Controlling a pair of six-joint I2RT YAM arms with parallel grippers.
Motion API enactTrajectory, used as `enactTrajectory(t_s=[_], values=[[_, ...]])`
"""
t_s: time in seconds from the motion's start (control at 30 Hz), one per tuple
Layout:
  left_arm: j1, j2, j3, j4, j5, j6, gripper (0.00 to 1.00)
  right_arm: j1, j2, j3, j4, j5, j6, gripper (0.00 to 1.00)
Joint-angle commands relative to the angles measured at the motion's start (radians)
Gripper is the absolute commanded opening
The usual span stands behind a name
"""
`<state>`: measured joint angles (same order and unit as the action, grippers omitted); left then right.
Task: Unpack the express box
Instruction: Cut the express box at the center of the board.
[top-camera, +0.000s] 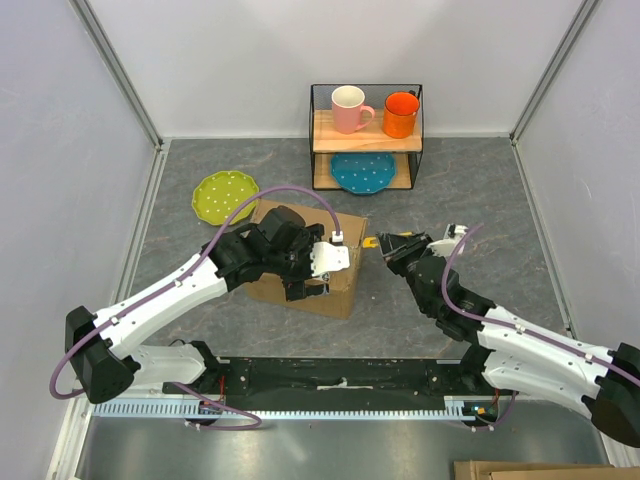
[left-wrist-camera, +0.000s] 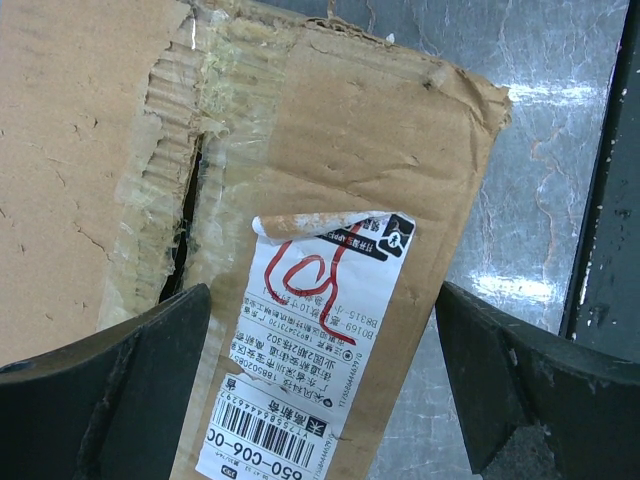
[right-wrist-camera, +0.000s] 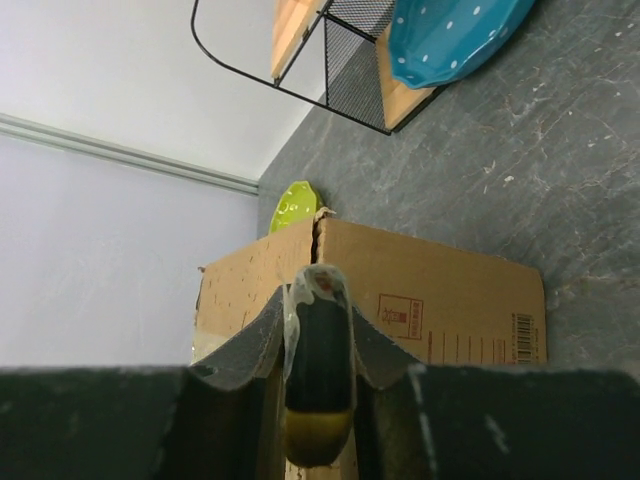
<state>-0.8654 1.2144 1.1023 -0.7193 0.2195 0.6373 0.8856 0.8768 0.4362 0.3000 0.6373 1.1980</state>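
The left claw (left-wrist-camera: 322, 330) is hanging released, its two dark fingers (left-wrist-camera: 130, 390) spread wide, directly over the express box (left-wrist-camera: 380, 150). Between those fingers the box's white label (left-wrist-camera: 330, 260) with its red scrawl is showing, one corner of it peeling up. Just to the left of the label a ragged, tape-covered seam (left-wrist-camera: 190, 200) is gaping along the top. Whether the fingers are touching the cardboard cannot be told. The right claw (right-wrist-camera: 318, 310) is clenching a dark tool with yellow on it (right-wrist-camera: 318, 400), both fingers pressing against its sides. The tool's tip, smeared with clear tape, is pointing straight ahead at the box's side, in line with the split at the top edge. From above the tool is sitting just beside the box's right edge, and contact cannot be made out. The box is thus lying under the left claw and right in front of the right one, between the two arms. Beyond the left claw a green plate (top-camera: 225, 196) is lying on the table. Farther ahead of the right claw a wire shelf (top-camera: 366, 135) is standing against the back wall. It is carrying a pink mug (top-camera: 350, 109) and an orange mug (top-camera: 400, 114) on top, and a blue dotted plate (top-camera: 363, 172) below.
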Motion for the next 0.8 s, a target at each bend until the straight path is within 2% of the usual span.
enactTrajectory(t_s=[0.0, 0.13, 0.33, 0.77], values=[[0.002, -0.001, 0.024, 0.000, 0.009, -0.059, 0.99, 0.049, 0.016, 0.111, -0.244, -0.011, 0.049, 0.02], [-0.001, 0.016, 0.034, 0.008, 0.015, -0.067, 0.99, 0.078, 0.047, 0.136, -0.378, -0.060, 0.115, 0.00], [-0.021, 0.039, 0.070, 0.004, 0.015, -0.062, 0.99, 0.141, 0.037, 0.127, -0.473, -0.064, 0.192, 0.00], [-0.053, 0.100, 0.108, 0.015, -0.006, -0.064, 0.99, 0.191, -0.012, 0.108, -0.548, -0.134, 0.229, 0.00]])
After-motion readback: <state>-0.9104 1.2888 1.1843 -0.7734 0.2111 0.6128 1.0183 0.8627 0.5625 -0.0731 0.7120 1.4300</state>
